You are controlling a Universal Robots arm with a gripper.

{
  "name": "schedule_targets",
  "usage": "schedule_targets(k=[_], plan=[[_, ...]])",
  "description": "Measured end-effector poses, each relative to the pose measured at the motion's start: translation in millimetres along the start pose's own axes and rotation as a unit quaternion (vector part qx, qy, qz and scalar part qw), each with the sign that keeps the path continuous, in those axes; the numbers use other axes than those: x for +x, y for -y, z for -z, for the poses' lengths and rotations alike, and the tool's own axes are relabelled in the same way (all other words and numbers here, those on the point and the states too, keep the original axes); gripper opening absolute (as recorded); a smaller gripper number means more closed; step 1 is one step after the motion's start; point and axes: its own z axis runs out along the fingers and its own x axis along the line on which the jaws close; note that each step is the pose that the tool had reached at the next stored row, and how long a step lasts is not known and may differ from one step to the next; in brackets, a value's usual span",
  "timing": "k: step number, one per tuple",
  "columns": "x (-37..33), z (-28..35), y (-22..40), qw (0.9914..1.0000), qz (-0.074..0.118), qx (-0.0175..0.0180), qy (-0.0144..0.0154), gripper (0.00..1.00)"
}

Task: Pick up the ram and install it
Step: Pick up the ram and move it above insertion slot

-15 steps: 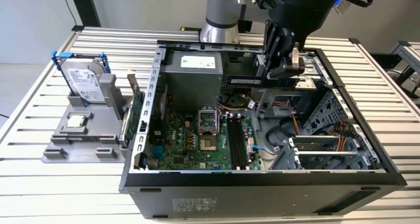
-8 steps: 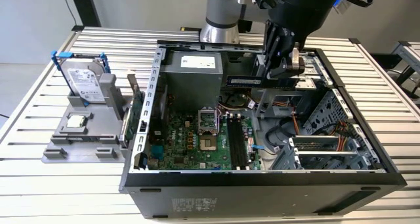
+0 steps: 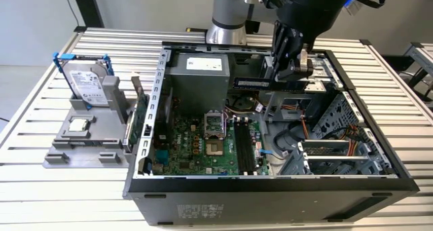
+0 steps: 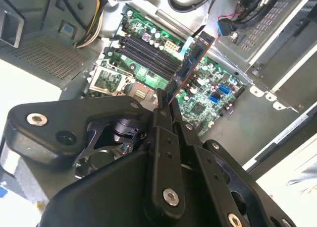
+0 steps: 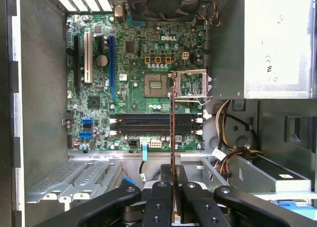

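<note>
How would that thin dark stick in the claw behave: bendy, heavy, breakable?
Probably stiff: the stick juts straight out sideways from the gripper without sagging. Likely light, since a pinch near its middle holds it level. Possibly fragile: it looks very thin edge-on in the first wrist view.

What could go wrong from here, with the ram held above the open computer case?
1. The ram lies crosswise to the memory slots; lowered so, it could hit the motherboard instead of seating.
2. The gripper clamps it only near its middle, so the stick may tilt or slip.
</note>
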Motion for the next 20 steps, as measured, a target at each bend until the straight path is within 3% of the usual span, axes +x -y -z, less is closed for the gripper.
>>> schedule_targets(k=[6,11,15,20], plan=[[0.0,0.0,0.0,0.9993,-0.037,0.001,0.0011,0.0],[0.0,0.0,0.0,0.99754,-0.07,0.002,0.0021,0.0],[0.0,0.0,0.0,0.99476,-0.102,0.0029,0.003,0.0],[0.0,0.0,0.0,0.98981,-0.142,0.004,0.0042,0.0]])
